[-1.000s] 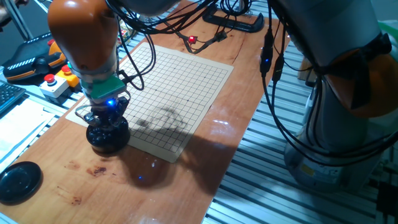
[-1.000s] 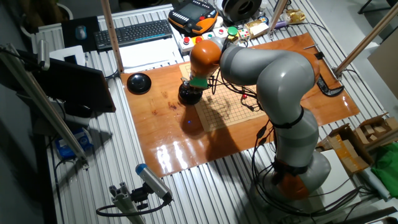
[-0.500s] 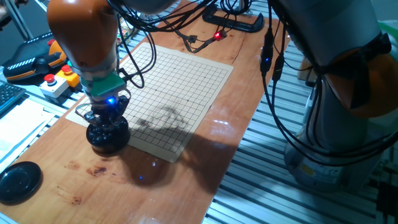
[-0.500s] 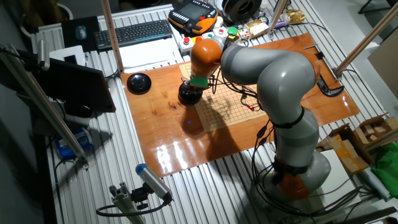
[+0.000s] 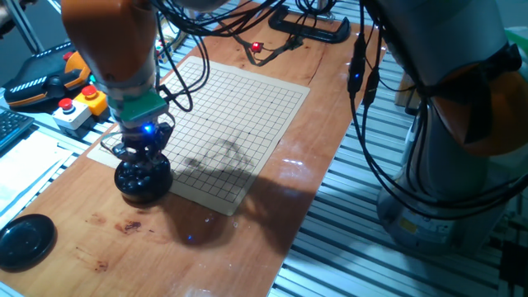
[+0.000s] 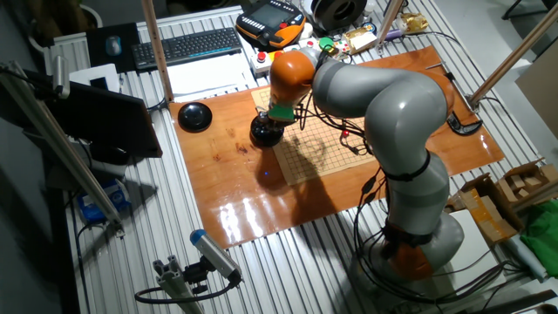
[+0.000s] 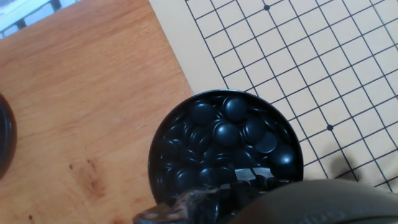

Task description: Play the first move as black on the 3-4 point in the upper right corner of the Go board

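A round black bowl (image 5: 142,183) full of glossy black stones (image 7: 227,132) stands on the wooden table, touching the middle of the near edge of the Go board (image 5: 239,111). My gripper (image 5: 142,159) hangs just above the bowl, fingers pointing down into it. In the hand view the fingertips (image 7: 194,200) are a dark blur at the bottom edge over the stones, so a held black stone cannot be made out. No stones lie on the board's grid (image 7: 298,68). The 3-4 point looks like every other crossing. From the other fixed view the gripper (image 6: 268,125) covers most of the bowl (image 6: 261,133).
The bowl's black lid (image 5: 25,240) lies on the table to the left. An emergency-stop box (image 5: 73,109), a teach pendant (image 5: 41,78) and a keyboard (image 6: 187,45) sit beyond the board. Cables (image 5: 264,49) trail over the far table end.
The hand has risen slightly above the bowl, and the arm shifted a little. The bowl, board and lid stayed put.
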You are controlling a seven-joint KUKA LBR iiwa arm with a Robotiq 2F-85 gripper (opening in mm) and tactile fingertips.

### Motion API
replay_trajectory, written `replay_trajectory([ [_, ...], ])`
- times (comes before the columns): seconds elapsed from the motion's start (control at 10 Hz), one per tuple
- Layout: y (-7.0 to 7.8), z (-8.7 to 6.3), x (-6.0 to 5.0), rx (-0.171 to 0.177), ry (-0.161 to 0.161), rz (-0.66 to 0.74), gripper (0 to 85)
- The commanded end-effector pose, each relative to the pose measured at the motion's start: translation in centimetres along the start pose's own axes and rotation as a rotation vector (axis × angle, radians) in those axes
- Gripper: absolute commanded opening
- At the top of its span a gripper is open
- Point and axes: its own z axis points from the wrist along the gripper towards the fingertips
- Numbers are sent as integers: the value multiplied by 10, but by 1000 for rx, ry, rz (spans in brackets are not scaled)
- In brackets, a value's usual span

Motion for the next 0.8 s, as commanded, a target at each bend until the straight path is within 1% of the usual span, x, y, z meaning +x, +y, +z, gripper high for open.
replay_trajectory([
  [0.0, 0, 0, 0, 6, -2, -2, 7],
  [0.2, -5, -2, -4, 4, 1, -7, 7],
  [0.3, -6, -2, -4, 11, -2, -8, 7],
  [0.6, -9, -3, -6, 11, 2, -8, 7],
  [0.7, -12, -7, -7, 4, 9, -9, 7],
])
